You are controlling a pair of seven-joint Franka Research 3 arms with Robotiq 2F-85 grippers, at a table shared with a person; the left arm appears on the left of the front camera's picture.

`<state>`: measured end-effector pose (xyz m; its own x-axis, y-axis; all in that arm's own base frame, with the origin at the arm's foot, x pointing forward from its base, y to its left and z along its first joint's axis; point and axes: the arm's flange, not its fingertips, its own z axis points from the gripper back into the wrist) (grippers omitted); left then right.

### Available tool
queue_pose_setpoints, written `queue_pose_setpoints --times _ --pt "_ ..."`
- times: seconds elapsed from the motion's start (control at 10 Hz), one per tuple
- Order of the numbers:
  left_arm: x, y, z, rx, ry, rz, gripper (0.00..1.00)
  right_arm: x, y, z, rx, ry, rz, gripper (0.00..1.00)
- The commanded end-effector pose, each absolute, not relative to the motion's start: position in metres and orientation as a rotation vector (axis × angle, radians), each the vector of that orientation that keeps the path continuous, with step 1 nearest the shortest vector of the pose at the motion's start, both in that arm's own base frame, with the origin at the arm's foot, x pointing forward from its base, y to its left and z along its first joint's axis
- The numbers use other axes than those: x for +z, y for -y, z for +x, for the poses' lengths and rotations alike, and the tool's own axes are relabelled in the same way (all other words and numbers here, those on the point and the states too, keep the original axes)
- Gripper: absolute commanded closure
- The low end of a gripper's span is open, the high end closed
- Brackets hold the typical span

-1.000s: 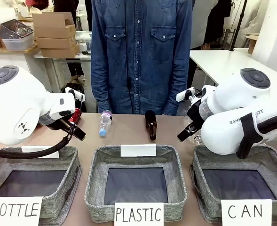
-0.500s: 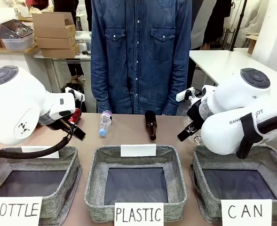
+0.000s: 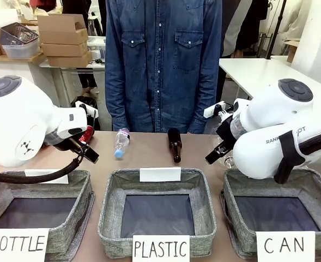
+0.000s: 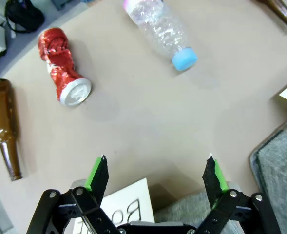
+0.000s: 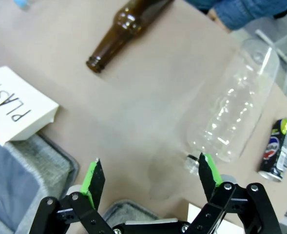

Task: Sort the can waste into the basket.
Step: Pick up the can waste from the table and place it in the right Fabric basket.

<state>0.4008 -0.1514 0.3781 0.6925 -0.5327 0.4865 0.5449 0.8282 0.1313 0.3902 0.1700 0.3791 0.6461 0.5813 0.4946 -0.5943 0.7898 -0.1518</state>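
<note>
A dented shiny red can (image 4: pixel 63 69) lies on the tan table up and left of my open left gripper (image 4: pixel 156 173); a sliver of the same red can (image 3: pixel 87 134) peeks from behind the left arm. A black and silver can (image 5: pixel 278 149) with yellow-green marks lies on its side at the right, beyond my open right gripper (image 5: pixel 149 176). The grey CAN basket (image 3: pixel 308 182) stands at the front right, under the right arm. Nothing sits between either gripper's fingers.
Baskets signed BOTTLE (image 3: pixel 78 185) and PLASTIC (image 3: pixel 111 203) stand left and centre. A brown bottle (image 3: pixel 174 144) and a clear blue-capped bottle (image 3: pixel 121 142) lie mid-table; another brown bottle (image 4: pixel 5 128) and a large clear bottle (image 5: pixel 233 110) lie near the grippers. A person in denim (image 3: pixel 163 60) stands across.
</note>
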Motion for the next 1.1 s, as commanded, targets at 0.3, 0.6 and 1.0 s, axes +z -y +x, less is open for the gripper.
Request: queue_pose_setpoints --times 0.3,0.6,1.0 --pt "0.514 0.151 0.231 -0.764 0.733 0.108 0.0 0.529 -0.137 0.223 0.758 0.755 -0.127 0.0" --pt "0.552 0.172 0.282 -0.712 0.677 0.112 0.0 0.579 -0.161 0.262 0.741 0.769 -0.105 0.0" --pt "0.539 0.093 0.296 -0.852 0.391 -0.625 0.0 0.571 -0.098 0.263 0.712 0.635 0.673 0.0"
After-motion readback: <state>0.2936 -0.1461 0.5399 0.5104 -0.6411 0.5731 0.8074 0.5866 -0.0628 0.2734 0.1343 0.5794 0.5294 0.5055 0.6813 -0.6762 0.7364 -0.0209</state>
